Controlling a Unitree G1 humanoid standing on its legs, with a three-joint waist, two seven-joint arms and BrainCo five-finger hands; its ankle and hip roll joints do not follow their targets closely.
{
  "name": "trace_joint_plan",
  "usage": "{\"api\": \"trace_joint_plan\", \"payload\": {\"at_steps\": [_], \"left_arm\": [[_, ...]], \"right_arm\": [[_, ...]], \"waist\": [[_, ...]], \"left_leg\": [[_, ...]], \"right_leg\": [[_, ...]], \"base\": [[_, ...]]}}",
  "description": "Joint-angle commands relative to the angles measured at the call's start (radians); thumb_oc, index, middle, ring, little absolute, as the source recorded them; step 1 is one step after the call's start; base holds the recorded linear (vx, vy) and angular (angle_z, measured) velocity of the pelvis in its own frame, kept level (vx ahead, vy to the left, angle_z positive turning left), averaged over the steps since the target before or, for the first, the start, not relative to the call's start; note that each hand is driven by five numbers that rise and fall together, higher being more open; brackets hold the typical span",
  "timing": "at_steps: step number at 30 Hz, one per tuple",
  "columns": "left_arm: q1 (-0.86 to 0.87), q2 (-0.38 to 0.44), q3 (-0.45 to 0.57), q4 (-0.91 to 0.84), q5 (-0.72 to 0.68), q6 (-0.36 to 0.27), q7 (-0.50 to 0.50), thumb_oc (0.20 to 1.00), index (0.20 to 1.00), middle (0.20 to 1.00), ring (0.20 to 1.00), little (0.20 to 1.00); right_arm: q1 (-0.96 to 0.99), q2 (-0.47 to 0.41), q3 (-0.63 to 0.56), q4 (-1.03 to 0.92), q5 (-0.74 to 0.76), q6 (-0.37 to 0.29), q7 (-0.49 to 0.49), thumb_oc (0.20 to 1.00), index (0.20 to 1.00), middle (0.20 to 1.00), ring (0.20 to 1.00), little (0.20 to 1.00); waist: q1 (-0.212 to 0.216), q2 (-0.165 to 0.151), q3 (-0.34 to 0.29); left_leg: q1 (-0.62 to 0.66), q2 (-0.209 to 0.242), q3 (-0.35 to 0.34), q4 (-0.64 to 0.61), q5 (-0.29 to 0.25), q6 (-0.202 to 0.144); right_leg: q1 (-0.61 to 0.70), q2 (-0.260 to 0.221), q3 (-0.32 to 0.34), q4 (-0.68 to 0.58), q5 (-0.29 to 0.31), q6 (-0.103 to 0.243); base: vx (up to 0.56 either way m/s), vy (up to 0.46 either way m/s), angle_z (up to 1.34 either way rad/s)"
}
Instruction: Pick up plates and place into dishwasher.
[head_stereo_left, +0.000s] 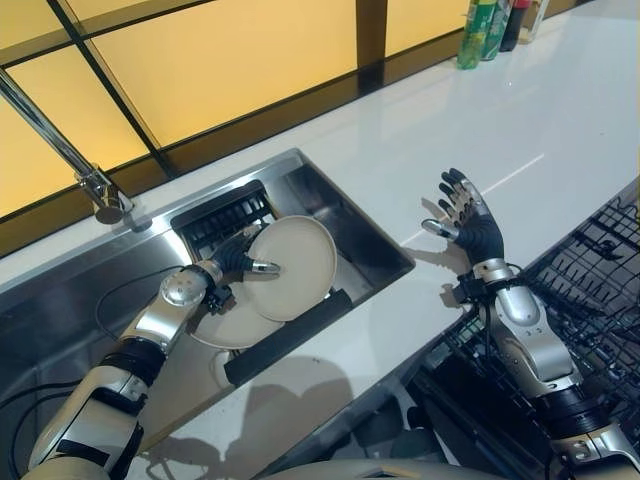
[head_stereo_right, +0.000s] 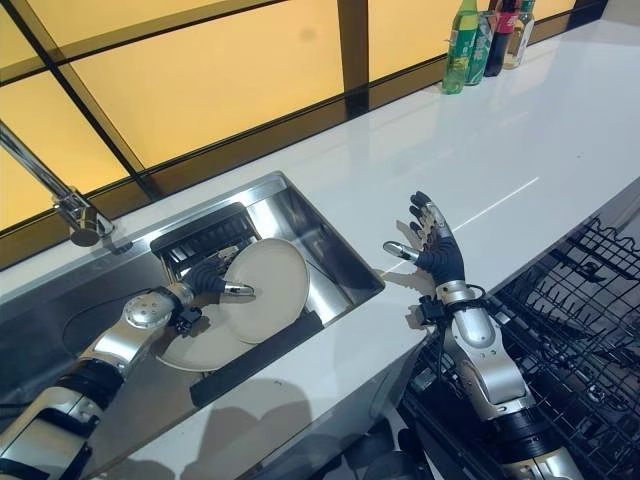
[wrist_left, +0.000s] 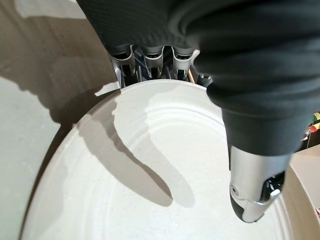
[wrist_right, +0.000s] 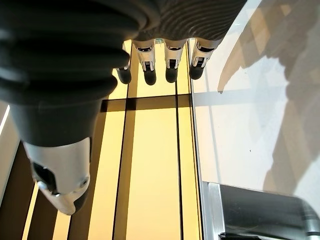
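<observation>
A cream plate (head_stereo_left: 295, 265) stands tilted up in the steel sink (head_stereo_left: 340, 205), and my left hand (head_stereo_left: 240, 258) is open at its rim, thumb across the front face and fingers behind. The left wrist view has the same plate (wrist_left: 150, 175) under my thumb (wrist_left: 255, 195). A second cream plate (head_stereo_left: 228, 325) lies flat beneath it on the sink floor. My right hand (head_stereo_left: 470, 225) hovers open above the white counter (head_stereo_left: 520, 130), fingers spread and empty, between the sink and the dishwasher rack (head_stereo_left: 600, 290).
A dark drying rack (head_stereo_left: 222, 215) sits at the back of the sink and a black bar (head_stereo_left: 290, 338) lies along its front. The faucet (head_stereo_left: 70, 155) rises at the left. Bottles (head_stereo_right: 485, 40) stand at the counter's far end by the yellow window panes.
</observation>
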Motion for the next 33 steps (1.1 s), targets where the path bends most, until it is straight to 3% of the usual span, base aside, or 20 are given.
{"api": "trace_joint_plan", "payload": {"at_steps": [1, 12, 18, 22, 33], "left_arm": [[-0.077, 0.051, -0.008, 0.060, 0.049, 0.000, -0.036, 1.000, 1.000, 1.000, 1.000, 1.000], [-0.065, 0.070, 0.004, 0.003, -0.064, -0.006, -0.128, 1.000, 1.000, 1.000, 1.000, 1.000], [-0.028, 0.066, 0.034, -0.240, -0.209, -0.001, -0.241, 1.000, 1.000, 1.000, 1.000, 1.000], [-0.031, 0.071, 0.025, -0.424, -0.293, 0.039, -0.286, 1.000, 1.000, 1.000, 1.000, 1.000], [-0.004, 0.107, 0.014, -0.642, -0.338, 0.067, -0.328, 1.000, 1.000, 1.000, 1.000, 1.000]], "right_arm": [[-0.004, -0.017, -0.017, -0.024, 0.009, -0.030, 0.012, 1.000, 1.000, 1.000, 1.000, 1.000], [0.020, -0.019, -0.020, -0.034, 0.014, -0.030, 0.006, 1.000, 1.000, 1.000, 1.000, 1.000], [0.043, -0.005, -0.042, -0.035, 0.006, -0.033, 0.006, 1.000, 1.000, 1.000, 1.000, 1.000], [0.053, 0.009, -0.037, -0.039, -0.011, -0.037, -0.009, 1.000, 1.000, 1.000, 1.000, 1.000], [0.089, 0.010, -0.039, -0.080, -0.013, -0.029, -0.038, 1.000, 1.000, 1.000, 1.000, 1.000]], "waist": [[-0.004, -0.013, -0.023], [0.008, -0.010, -0.027], [0.023, -0.010, -0.029], [0.036, -0.007, -0.029], [0.050, -0.009, -0.037]], "left_leg": [[-0.058, -0.109, 0.005, 0.119, -0.114, 0.162], [-0.047, -0.117, -0.005, 0.117, -0.118, 0.168], [-0.045, -0.118, -0.017, 0.114, -0.119, 0.169], [-0.043, -0.121, -0.031, 0.106, -0.117, 0.170], [-0.038, -0.119, -0.048, 0.092, -0.111, 0.168]], "right_leg": [[-0.080, 0.042, -0.017, 0.143, -0.053, -0.025], [-0.064, 0.042, -0.029, 0.145, -0.060, -0.027], [-0.055, 0.043, -0.035, 0.142, -0.061, -0.031], [-0.047, 0.041, -0.045, 0.139, -0.063, -0.033], [-0.031, 0.046, -0.053, 0.127, -0.065, -0.034]], "base": [[0.04, 0.007, 0.01], [0.02, -0.004, 0.02], [0.00, -0.006, 0.02], [0.00, -0.009, 0.11], [0.00, -0.005, 0.03]]}}
